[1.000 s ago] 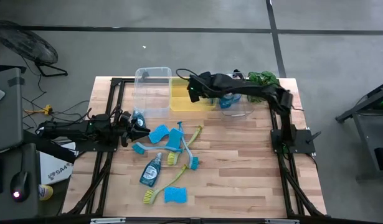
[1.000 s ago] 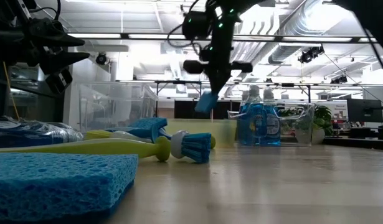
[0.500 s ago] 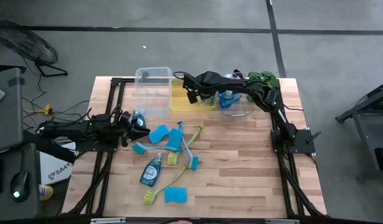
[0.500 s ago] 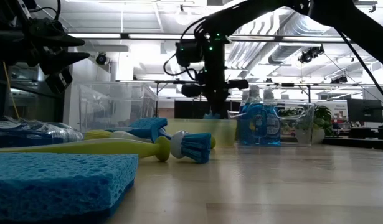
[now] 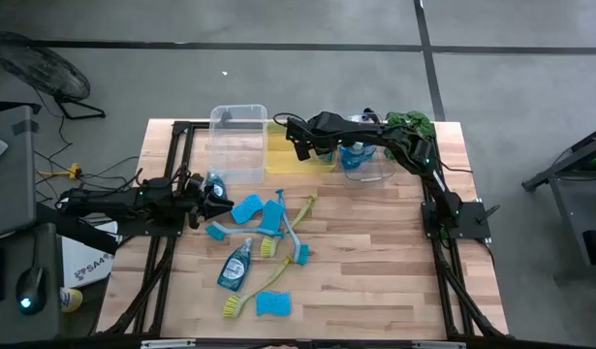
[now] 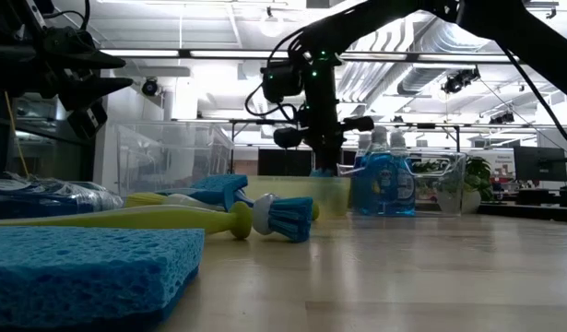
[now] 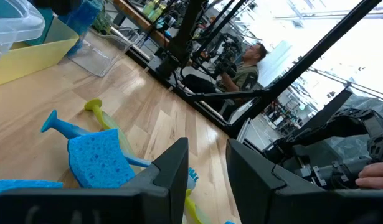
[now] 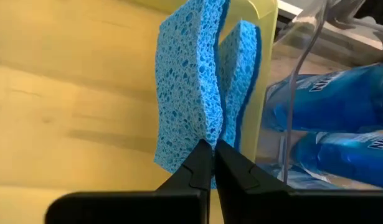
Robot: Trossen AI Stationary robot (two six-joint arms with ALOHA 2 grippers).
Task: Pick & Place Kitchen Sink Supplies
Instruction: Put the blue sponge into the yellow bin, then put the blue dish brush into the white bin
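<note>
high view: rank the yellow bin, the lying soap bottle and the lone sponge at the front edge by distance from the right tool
From the right tool:
1. Yellow bin, directly beneath it at the back.
2. Lying soap bottle, mid-table, toward the left arm.
3. Lone sponge, farthest, at the front edge.

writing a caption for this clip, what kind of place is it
Probably a robotics lab or workshop, not a real kitchen: two arms are mounted on a bare wooden table, ceiling ducts and strip lights show behind, and a person sits among more rigs.
</note>
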